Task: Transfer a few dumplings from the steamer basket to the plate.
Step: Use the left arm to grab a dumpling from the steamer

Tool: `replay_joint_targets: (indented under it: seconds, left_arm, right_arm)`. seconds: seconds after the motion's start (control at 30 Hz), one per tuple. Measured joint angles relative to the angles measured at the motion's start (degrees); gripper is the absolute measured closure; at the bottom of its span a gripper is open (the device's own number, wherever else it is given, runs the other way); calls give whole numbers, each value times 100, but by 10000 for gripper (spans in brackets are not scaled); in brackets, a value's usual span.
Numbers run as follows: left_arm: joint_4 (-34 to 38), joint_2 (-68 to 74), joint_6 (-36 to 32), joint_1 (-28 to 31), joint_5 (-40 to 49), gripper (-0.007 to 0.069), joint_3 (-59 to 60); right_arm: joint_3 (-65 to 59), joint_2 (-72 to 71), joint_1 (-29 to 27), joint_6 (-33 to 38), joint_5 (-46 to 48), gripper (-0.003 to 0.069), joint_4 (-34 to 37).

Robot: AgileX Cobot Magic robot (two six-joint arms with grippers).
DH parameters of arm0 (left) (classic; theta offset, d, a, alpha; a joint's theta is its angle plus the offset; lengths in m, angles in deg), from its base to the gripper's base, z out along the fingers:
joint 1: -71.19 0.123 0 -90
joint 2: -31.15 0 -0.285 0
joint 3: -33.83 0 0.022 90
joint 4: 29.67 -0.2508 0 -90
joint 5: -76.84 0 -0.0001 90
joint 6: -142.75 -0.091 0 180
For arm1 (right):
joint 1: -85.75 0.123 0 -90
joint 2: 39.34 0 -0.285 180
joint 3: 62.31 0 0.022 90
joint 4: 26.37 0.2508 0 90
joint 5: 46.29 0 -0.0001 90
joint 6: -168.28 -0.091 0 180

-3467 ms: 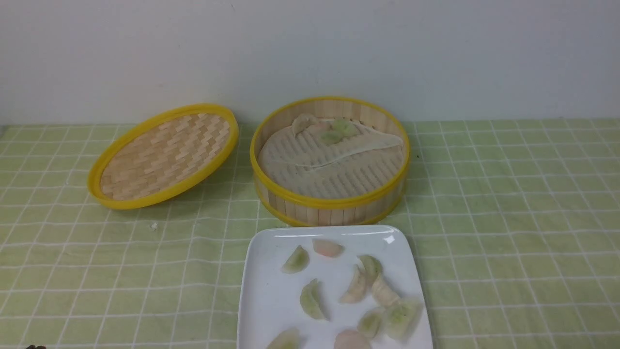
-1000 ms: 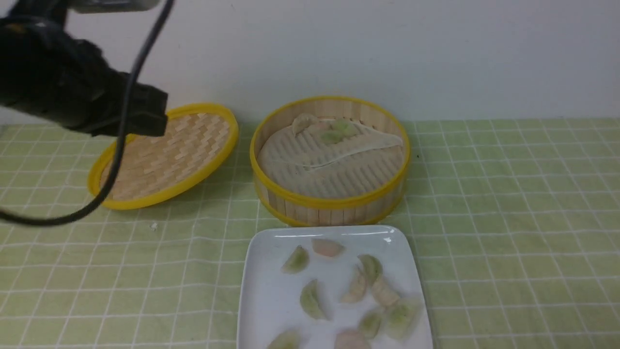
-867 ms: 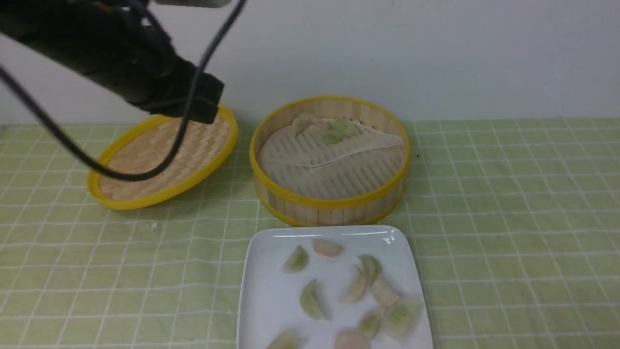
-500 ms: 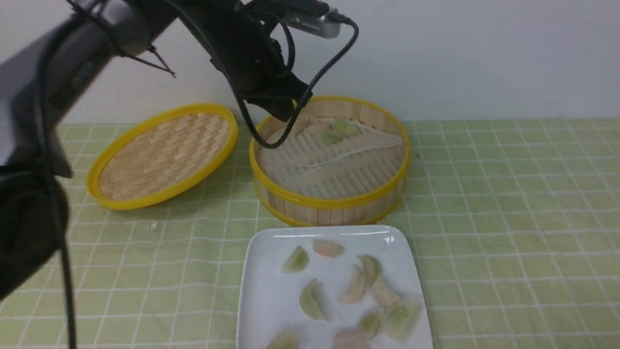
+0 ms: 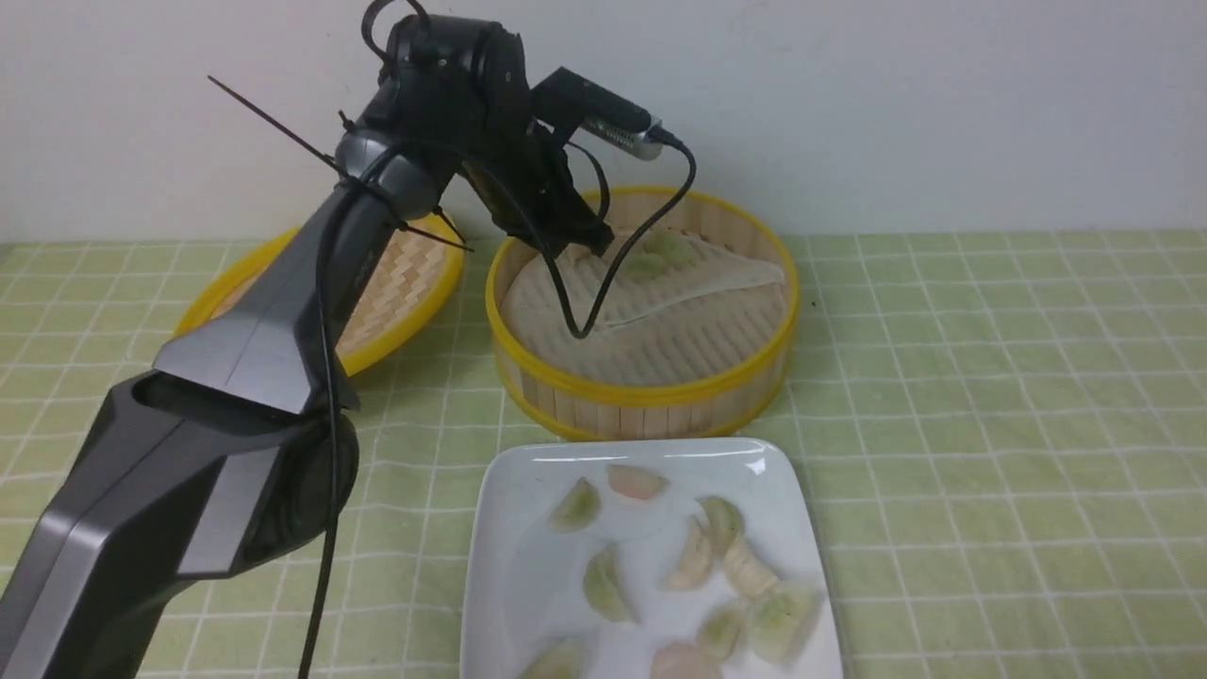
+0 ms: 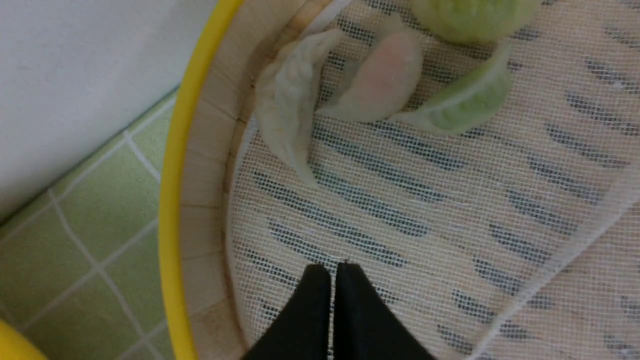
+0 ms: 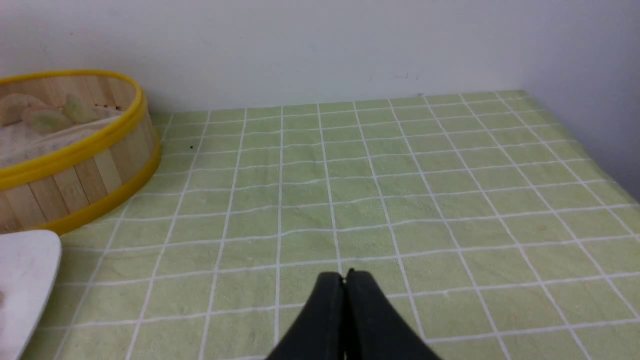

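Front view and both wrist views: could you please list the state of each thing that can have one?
steamer basket: uncovered, with a few dumplings lying at its far wall
lid: off, lying on the cloth beside the basket, on its left
plate: loaded with several dumplings
left gripper: shut, empty, inside the basket over the liner
right gripper: shut, empty, over the cloth

steamer basket (image 5: 645, 411): yellow rims | plate (image 5: 524, 570): white | tablecloth (image 5: 990, 424): green, white grid
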Motion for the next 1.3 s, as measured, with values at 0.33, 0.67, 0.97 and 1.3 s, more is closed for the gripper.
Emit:
replay_joint_targets:
  seconds: [0.33,0.67,0.97,1.3]
  left_arm:
    - [22,181,4,0,-1016,509,-30]
    - [29,640,-1,0,-1623,293,-30]
    - [58,839,14,-10,-2139,299,-35]
    - [-66,737,501,-10,-1874,501,-42]
  right_arm:
    - [0,0,0,0,0,673,0]
    - [0,0,0,0,0,673,0]
    - [0,0,0,0,0,673,0]
    - [0,0,0,0,0,673,0]
